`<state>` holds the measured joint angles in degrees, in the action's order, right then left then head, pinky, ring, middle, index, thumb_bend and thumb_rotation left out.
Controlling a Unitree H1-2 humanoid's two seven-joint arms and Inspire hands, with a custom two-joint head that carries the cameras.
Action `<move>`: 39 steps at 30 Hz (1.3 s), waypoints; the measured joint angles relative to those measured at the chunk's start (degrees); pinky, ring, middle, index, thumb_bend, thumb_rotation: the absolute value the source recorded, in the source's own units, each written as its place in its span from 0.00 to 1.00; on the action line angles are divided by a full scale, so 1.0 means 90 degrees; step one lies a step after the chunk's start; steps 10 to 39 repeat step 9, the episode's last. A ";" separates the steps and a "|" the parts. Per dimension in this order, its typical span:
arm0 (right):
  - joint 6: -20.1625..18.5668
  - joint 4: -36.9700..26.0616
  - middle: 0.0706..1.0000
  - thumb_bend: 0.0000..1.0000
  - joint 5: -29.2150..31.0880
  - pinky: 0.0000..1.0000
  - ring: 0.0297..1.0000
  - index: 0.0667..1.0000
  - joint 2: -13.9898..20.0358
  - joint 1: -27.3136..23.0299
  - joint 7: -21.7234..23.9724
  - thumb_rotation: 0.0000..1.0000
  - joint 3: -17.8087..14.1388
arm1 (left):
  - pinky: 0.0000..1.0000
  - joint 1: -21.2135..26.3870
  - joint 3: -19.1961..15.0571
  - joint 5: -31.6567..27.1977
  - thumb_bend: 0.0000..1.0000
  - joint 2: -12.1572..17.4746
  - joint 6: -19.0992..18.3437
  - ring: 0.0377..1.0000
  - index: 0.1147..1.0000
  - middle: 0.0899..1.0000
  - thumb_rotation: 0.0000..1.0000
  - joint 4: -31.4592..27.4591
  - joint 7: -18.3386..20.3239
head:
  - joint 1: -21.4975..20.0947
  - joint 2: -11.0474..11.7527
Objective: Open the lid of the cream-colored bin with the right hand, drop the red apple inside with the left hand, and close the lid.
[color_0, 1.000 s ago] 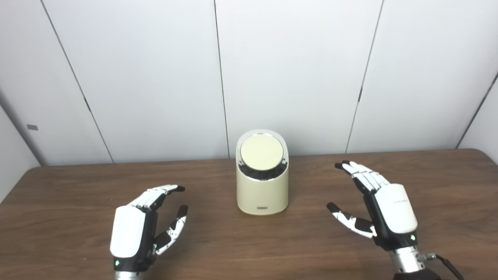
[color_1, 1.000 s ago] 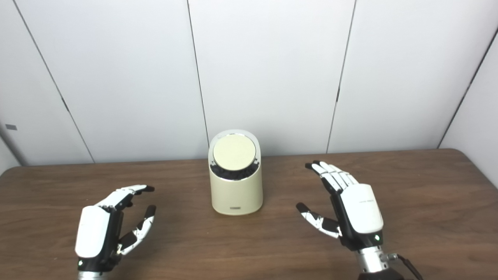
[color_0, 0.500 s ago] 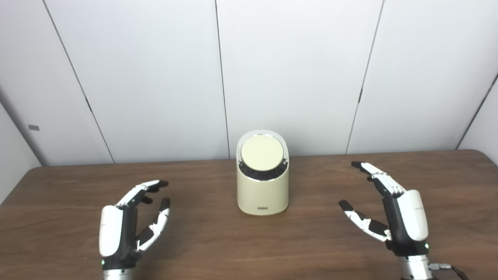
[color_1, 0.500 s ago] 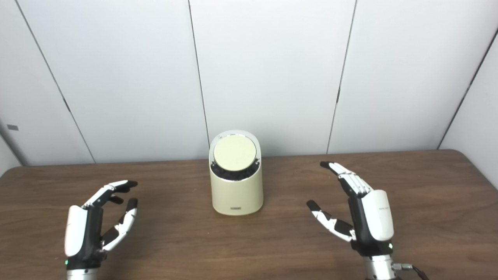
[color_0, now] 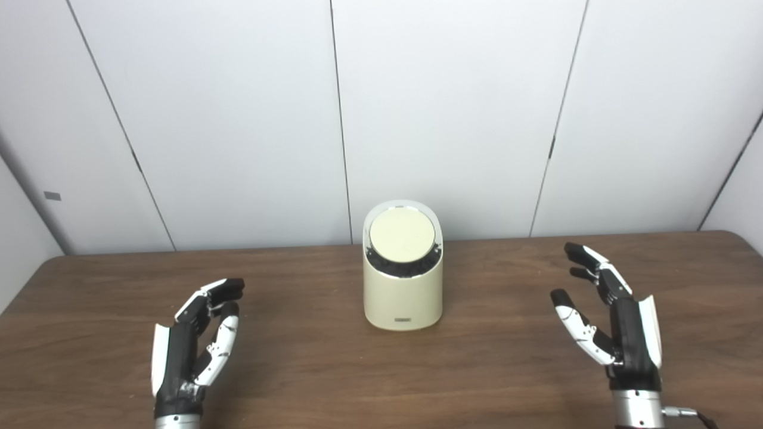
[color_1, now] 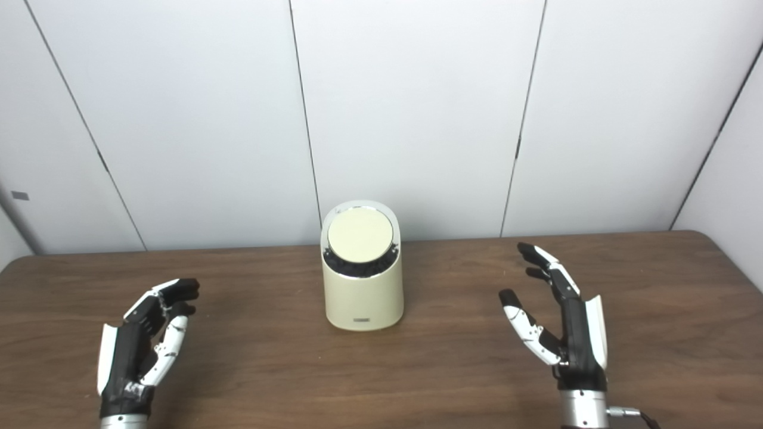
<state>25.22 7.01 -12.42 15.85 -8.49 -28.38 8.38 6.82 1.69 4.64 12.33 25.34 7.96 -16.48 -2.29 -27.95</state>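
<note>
Cream cylindrical bin [color_0: 403, 292], round slanted lid [color_0: 402, 235] closed; left hand [color_0: 192, 345] and right hand [color_0: 620, 325] spread, empty.

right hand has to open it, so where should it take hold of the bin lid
Probably the lid's lower front edge, from the right and above with the right hand. The round disc tilts toward the robot, and a dark gap shows under that edge; no handle is visible.

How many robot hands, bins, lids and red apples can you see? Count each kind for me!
Robot hands: 2, the left hand and the right hand, both empty
Cream-colored bins: 1, the bin standing on the table
Lids: 1, the round lid, shut on the bin
Red apples: 0 in view
Total: 4
</note>
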 measured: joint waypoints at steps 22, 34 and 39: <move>-0.0118 -0.0385 0.81 0.22 0.0549 0.75 0.81 0.77 -0.0331 0.0281 0.0767 0.50 -0.0251 | 0.65 -0.0102 -0.0301 -0.0799 0.25 -0.0366 0.0000 0.72 0.68 0.72 0.46 -0.0130 0.0792 | -0.0010 -0.0029; -0.0118 -0.0385 0.81 0.22 0.0549 0.75 0.81 0.77 -0.0331 0.0281 0.0767 0.50 -0.0251 | 0.65 -0.0102 -0.0301 -0.0799 0.25 -0.0366 0.0000 0.72 0.68 0.72 0.46 -0.0130 0.0792 | -0.0010 -0.0029; -0.0118 -0.0385 0.81 0.22 0.0549 0.75 0.81 0.77 -0.0331 0.0281 0.0767 0.50 -0.0251 | 0.65 -0.0102 -0.0301 -0.0799 0.25 -0.0366 0.0000 0.72 0.68 0.72 0.46 -0.0130 0.0792 | -0.0010 -0.0029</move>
